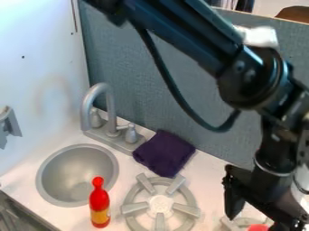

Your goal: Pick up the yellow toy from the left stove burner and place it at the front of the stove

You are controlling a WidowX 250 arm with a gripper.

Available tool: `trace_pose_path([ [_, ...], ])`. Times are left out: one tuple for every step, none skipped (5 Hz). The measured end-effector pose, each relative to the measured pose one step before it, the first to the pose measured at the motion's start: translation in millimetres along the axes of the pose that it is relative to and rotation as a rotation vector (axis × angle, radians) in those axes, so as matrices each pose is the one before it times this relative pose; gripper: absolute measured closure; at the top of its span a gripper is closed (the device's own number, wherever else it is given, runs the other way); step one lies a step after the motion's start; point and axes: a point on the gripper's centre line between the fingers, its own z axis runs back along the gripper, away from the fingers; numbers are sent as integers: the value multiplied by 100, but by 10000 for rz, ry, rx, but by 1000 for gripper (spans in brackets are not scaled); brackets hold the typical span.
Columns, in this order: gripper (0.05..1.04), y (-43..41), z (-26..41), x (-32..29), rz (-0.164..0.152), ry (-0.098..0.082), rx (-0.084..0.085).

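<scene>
My gripper (pixel 256 217) is at the lower right, over the right-hand burner, its two fingers apart. A pinkish-red object (pixel 258 227) shows below and between them at the bottom edge; whether they touch it, I cannot tell. Left of the gripper, a folded dark purple cloth (pixel 164 153) lies behind the left burner (pixel 160 204), against the back panel. A red bottle with a yellow label (pixel 100 204) stands upright between the sink (pixel 78 175) and that burner.
A grey faucet (pixel 110 110) with two knobs rises behind the sink. The blue-grey back panel (pixel 145 72) and a white side wall (pixel 36 58) bound the counter. The arm and its hanging cable cross the upper right.
</scene>
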Motion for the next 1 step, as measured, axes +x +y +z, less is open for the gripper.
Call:
trace_pose_path([
  [75, -144, -2069, 2243, 658, -504, 75],
])
